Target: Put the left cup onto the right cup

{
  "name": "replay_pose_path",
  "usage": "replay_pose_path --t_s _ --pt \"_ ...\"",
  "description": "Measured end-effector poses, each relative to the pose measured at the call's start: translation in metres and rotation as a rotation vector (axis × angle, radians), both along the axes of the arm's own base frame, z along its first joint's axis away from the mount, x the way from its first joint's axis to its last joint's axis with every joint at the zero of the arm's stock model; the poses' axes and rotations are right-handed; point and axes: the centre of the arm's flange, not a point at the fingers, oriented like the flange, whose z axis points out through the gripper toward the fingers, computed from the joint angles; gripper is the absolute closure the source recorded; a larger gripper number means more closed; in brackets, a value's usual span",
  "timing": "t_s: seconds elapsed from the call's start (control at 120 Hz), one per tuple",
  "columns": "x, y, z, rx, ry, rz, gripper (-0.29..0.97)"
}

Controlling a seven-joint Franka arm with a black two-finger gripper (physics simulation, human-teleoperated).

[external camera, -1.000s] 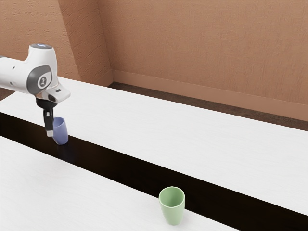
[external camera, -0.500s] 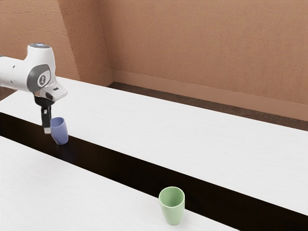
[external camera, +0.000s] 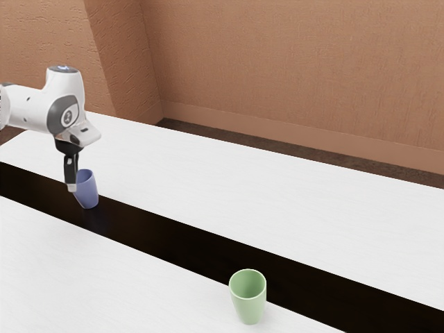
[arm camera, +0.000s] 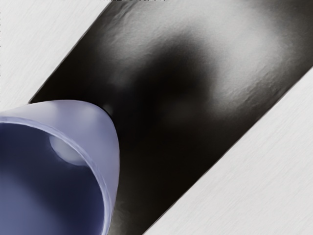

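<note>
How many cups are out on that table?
2. A blue cup at the dark strip, toward the exterior view's left; a green cup on the near white surface, lower middle. None seems hidden.

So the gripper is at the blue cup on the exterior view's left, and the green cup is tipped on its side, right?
Not quite: the green cup stands upright, mouth up, as the exterior view shows. The gripper is indeed at the blue cup on that view's left.
</note>
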Motion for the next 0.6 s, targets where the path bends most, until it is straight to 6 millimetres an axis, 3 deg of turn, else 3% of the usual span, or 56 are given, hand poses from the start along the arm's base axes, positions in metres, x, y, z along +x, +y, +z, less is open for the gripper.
replay_pose_path --t_s 0.467,0.6 --pt "0.007 0.001 -0.028 -0.006 0.003 -0.041 0.00" --pt "0.009 0.001 -0.033 -0.009 0.000 -0.046 0.10"
